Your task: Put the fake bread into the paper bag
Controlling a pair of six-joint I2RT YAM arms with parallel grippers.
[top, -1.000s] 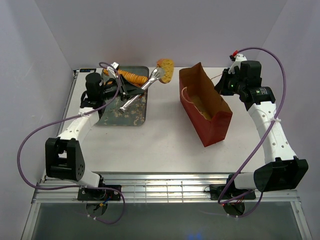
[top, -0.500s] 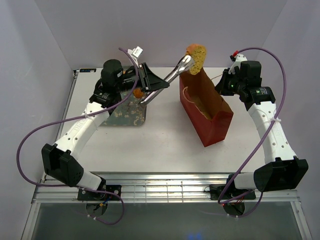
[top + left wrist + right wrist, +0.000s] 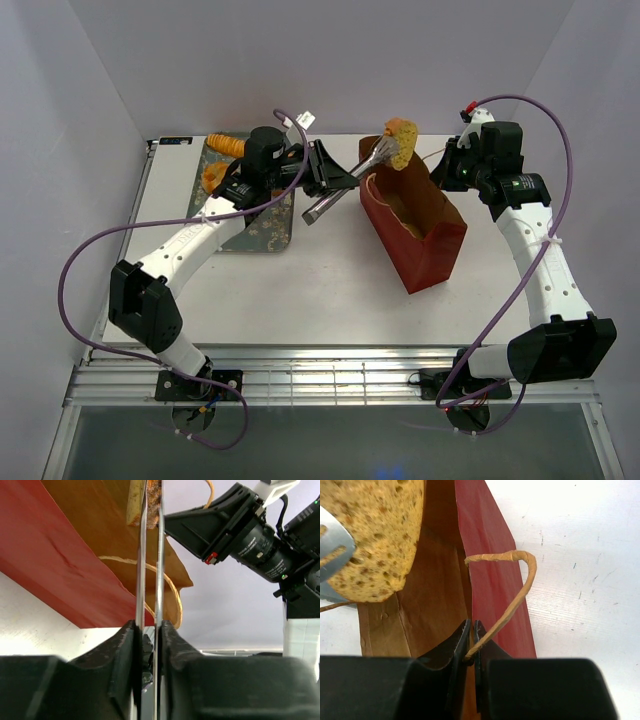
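The left arm lies across the grey tray (image 3: 262, 228) and hides much of it. At the tray's far-left end a long ridged loaf (image 3: 228, 145) pokes out, and just beside it a small orange piece (image 3: 211, 178) is too covered to identify. Four bread pieces show in all: those two, one peeking out from under the left claw, and a toast-like slice (image 3: 375, 535), porous, golden and brown-flecked. The left claw (image 3: 149, 632) is clenched on the one pair of metal tongs (image 3: 159, 555), whose tips pinch the slice over the far end of the paper bag (image 3: 425, 245). In the left wrist view the top edge cuts off most of the slice. The single bag stands open on the white counter (image 3: 300, 290), red outside and brown inside — its floor is hard to make out. The right claw (image 3: 471, 629) is pinched tight on one pale string handle (image 3: 517, 580) at the bag's right rim; a second handle (image 3: 125, 558) hangs loose against the left wall.
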